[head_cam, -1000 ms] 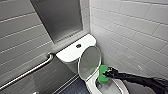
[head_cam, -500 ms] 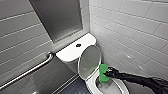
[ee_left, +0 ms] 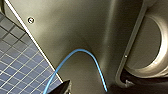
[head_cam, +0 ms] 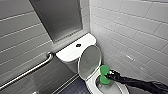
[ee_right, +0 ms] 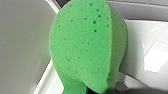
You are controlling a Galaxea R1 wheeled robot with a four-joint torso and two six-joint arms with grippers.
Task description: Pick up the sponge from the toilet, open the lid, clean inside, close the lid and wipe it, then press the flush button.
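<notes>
The sponge (head_cam: 105, 79) — clenched in the right tool (head_cam: 108, 75) — is hardly shifting over the toilet (head_cam: 93, 84) bowl since a second ago; lid (head_cam: 90, 60) up, cleaning inside is probably continuing.

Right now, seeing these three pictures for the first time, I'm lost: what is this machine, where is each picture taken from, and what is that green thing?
It is a wheeled robot with two arms, working in a tiled bathroom. The wide picture comes from a camera high on its head, looking down at a white toilet whose lid stands raised. The dark arm coming in from the right is its right arm. The right gripper holds a green sponge at the open bowl. The small dark dot on the tank is the flush button, and a metal grab bar runs along the wall. The other two pictures come from cameras on the wrists. The right one sees the sponge close up. The left one sees a blue cable and dark floor tiles.
</notes>
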